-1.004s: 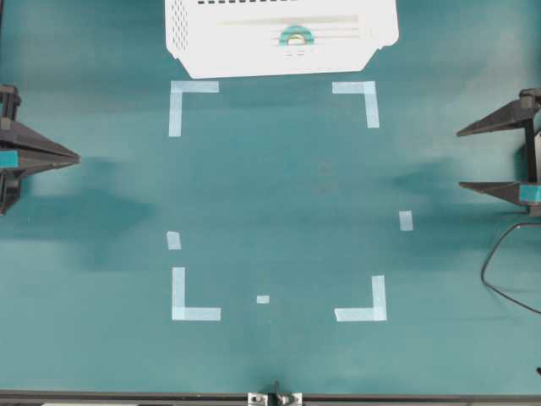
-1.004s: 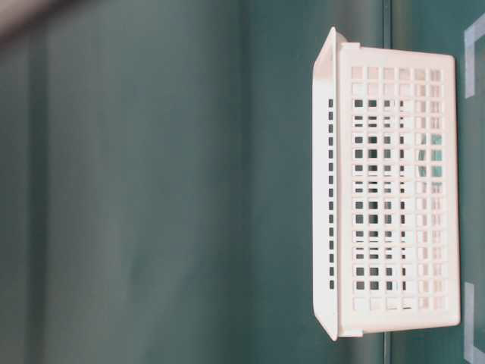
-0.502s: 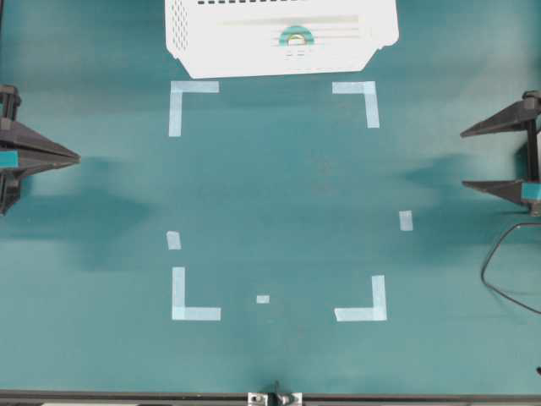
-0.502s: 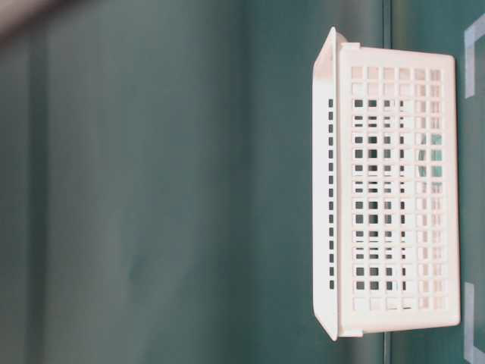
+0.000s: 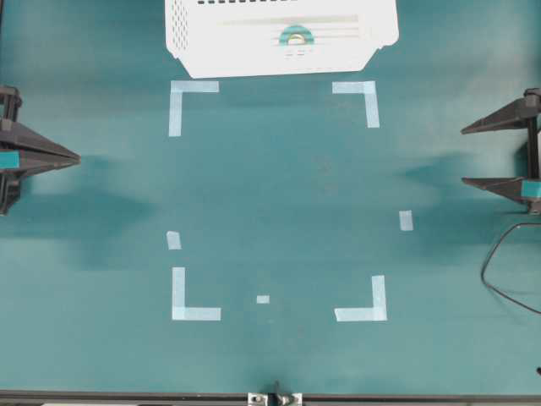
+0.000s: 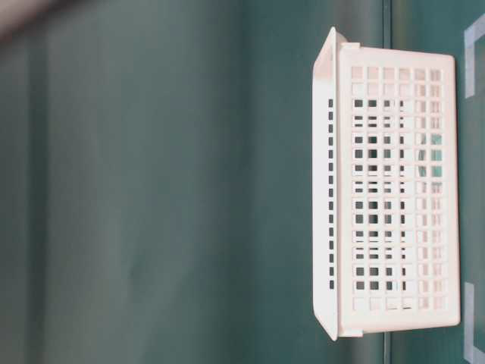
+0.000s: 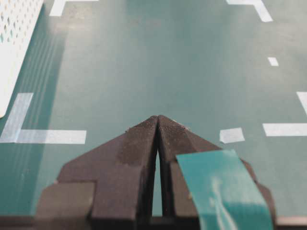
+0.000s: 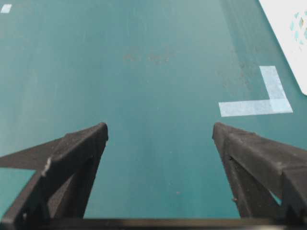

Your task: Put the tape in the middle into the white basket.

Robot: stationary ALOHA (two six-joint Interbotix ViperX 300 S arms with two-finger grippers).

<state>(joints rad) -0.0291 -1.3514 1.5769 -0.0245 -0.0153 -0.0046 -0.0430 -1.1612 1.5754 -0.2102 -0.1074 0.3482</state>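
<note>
The turquoise tape roll (image 5: 295, 35) with its tan core lies inside the white basket (image 5: 211, 51) at the top middle of the overhead view. The basket also shows side-on in the table-level view (image 6: 394, 201); the roll is not clear there. A basket corner shows in the left wrist view (image 7: 14, 33) and in the right wrist view (image 8: 292, 33). My left gripper (image 5: 78, 156) is at the left edge, shut and empty (image 7: 157, 119). My right gripper (image 5: 463, 156) is at the right edge, open and empty (image 8: 159, 132).
Pale-blue tape corner marks (image 5: 192, 87) (image 5: 362, 309) frame a rectangle on the teal table, with small loose strips (image 5: 406, 220) (image 5: 173, 240) (image 5: 263, 299). A black cable (image 5: 499, 271) loops at the right edge. A metal fitting (image 5: 275, 397) sits at the front edge.
My right gripper has drawn back slightly toward the right edge. The left gripper, basket and tape roll have not moved.
</note>
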